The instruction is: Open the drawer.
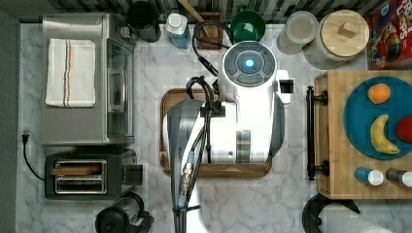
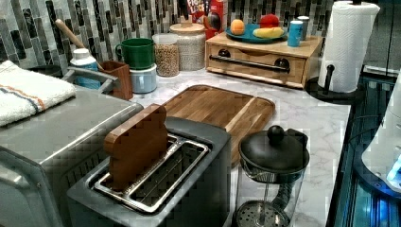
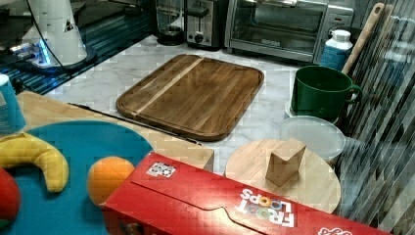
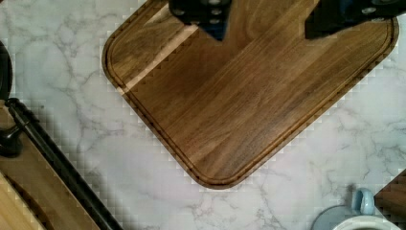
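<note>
The drawer (image 2: 253, 66) is the front of a light wooden box at the top view's right and sits flush in it. Its long black bar handle (image 1: 310, 133) runs along the side facing the arm, and it also crosses a corner of the wrist view as the handle (image 4: 57, 163). My gripper (image 4: 265, 21) hangs open above the dark cutting board (image 4: 249, 96), with nothing between its fingers (image 4: 206, 12). It is well apart from the handle. In the top view the white arm (image 1: 243, 121) covers the board's middle.
A blue plate (image 1: 359, 121) with fruit and two shakers sit on the drawer box. A paper towel roll (image 2: 347, 45) stands beside it. Jars (image 1: 340, 36), a green mug (image 1: 248, 25) and a cereal box line the back wall. A toaster (image 1: 80, 177), toaster oven (image 1: 87, 77) and French press (image 2: 272, 175) stand at the top view's left.
</note>
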Tool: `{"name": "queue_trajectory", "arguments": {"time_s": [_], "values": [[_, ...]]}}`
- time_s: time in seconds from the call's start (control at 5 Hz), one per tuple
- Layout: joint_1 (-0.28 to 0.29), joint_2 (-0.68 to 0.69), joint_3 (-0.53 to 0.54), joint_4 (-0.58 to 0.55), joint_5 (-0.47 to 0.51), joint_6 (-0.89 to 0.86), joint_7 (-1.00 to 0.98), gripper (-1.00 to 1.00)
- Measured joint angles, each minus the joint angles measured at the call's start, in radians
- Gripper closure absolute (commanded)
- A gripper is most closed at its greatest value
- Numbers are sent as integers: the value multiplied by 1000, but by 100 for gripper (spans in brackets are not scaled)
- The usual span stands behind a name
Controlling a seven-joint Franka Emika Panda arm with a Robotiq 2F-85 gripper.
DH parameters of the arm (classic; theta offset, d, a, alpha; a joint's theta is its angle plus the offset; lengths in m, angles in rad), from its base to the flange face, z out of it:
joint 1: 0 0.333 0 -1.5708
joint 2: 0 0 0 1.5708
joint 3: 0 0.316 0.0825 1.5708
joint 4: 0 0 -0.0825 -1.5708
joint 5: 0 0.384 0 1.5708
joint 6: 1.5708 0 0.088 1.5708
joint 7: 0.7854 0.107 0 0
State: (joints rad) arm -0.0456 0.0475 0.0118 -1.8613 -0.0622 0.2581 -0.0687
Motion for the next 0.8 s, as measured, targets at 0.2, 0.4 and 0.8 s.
{"name": "queue_trajectory", "arguments": {"time_s": [0.2, 0.4, 0.8], "values": [[0, 6, 1, -1, -2, 0, 0, -100], [0, 14, 1, -7, -9, 5, 0, -100], [-2, 5, -5, -62, -5, 80, -5, -100]]}}
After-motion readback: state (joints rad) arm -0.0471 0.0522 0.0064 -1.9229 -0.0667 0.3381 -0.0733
